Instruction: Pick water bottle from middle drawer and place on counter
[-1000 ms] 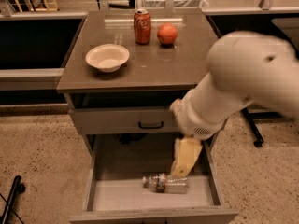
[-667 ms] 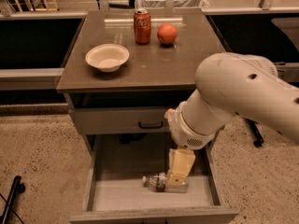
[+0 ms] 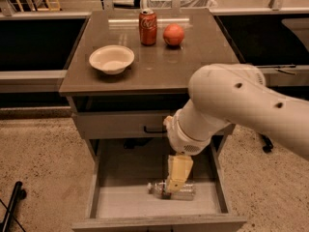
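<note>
The water bottle lies on its side on the pale floor of the open middle drawer, cap toward the left. My gripper reaches down into the drawer from the white arm and sits right over the bottle's middle, its yellowish finger in front of the bottle. The counter is the grey-brown top of the cabinet above.
On the counter stand a white bowl, a red soda can and an orange fruit. A shallower drawer front with a black handle sits above the open drawer. A black chair base is at the lower left.
The arm has swung left and lower. The gripper has dropped deeper into the drawer, down onto the bottle. The bottle has not moved.
</note>
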